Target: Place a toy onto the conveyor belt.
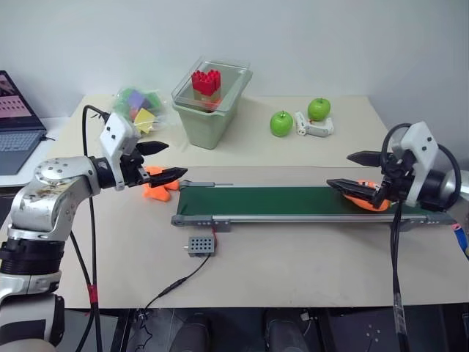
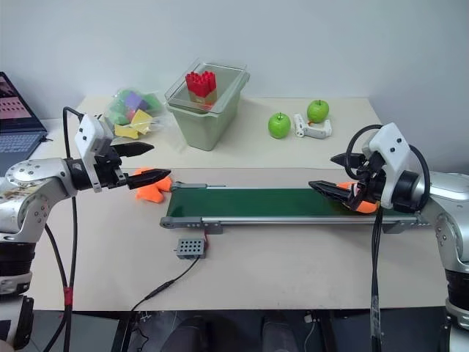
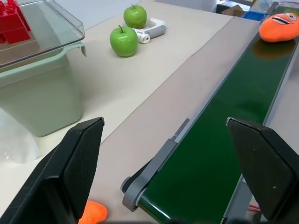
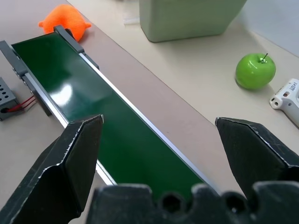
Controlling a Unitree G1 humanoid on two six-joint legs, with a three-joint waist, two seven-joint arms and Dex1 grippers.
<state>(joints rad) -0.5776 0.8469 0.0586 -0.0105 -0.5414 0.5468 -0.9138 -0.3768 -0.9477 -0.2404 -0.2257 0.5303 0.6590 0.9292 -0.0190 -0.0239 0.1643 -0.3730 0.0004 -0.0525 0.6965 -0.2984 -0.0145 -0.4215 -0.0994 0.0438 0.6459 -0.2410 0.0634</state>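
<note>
Head views: toy (image 1: 364, 199) is seen lying on the conveyor belt (image 1: 293, 201) at its right end, partly hidden behind the right gripper (image 1: 349, 171), whose fingers are spread with nothing held. Left gripper (image 1: 167, 160) is held apart, empty, near the belt's left end.

Left wrist view: toy's face is seen at the belt's far end.

Right wrist view: lumpy orange toy (image 4: 63, 19) is seen off the belt's far end.
</note>
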